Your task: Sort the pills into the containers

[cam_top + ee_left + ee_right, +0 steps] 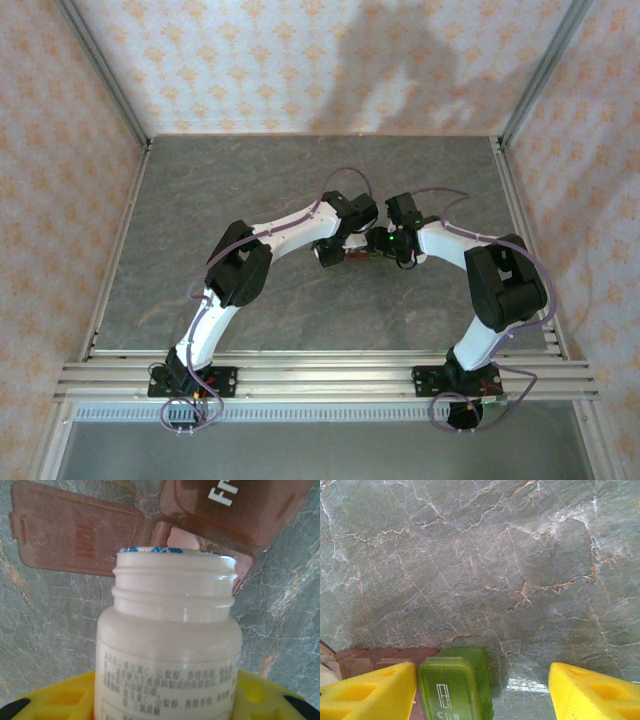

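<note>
The containers [362, 256] lie on the table [470, 555] right where the two hands meet. They sit just past the mouth of the bottle [170, 640] that the left gripper [165, 697] carries, and the green cube [452, 685] lies between the right gripper's [482, 682] fingers.

I'd judge the strip to be light, stiff, thin plastic. It looks apt to skate on that smooth stone at any nudge, and its thin hinged lids could flip shut or bend. The safest hold looks to be across the side walls of a closed end cube, away from the open flap.

The left gripper is closed round the body of the white bottle, whose uncapped mouth points at the strip beside the thrown-open lid [75, 535]. The right gripper's jaws stand apart. The green cube is hard by one finger and clear of the other, so it is bracketed, not pinched.

Counting, there is one strip of three cubes, two red-brown and one green. One lid is open, the green one is shut, and there is one bottle and two grippers. The pills I can't count, because the bottle's wall hides its inside.
</note>
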`<action>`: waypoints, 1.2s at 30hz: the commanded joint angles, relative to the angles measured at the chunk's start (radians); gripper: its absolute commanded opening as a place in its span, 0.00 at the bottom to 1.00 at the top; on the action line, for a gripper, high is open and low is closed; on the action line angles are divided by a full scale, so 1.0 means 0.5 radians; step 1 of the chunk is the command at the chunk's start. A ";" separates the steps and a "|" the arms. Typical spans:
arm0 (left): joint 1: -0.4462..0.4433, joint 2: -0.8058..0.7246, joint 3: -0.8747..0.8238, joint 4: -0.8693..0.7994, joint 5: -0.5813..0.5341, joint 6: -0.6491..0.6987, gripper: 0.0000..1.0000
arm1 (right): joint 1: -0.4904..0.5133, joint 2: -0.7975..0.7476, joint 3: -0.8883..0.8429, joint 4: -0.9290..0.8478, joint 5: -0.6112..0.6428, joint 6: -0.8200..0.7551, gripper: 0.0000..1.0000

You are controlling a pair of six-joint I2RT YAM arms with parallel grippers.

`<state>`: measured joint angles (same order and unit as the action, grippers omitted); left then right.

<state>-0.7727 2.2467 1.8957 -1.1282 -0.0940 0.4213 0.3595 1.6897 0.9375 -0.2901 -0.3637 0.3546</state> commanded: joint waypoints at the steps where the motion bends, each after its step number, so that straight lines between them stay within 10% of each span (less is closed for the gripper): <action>1: -0.012 -0.049 0.003 -0.027 -0.085 0.046 0.00 | 0.019 0.055 0.024 -0.025 0.012 0.006 0.70; 36: 0.143 -0.448 -0.619 0.542 0.276 -0.097 0.00 | 0.018 0.058 0.033 -0.055 0.066 -0.020 0.70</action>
<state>-0.7120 2.0731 1.6138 -0.8978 0.0158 0.3912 0.3641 1.6939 0.9428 -0.2909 -0.3634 0.3538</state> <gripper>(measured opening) 0.432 0.699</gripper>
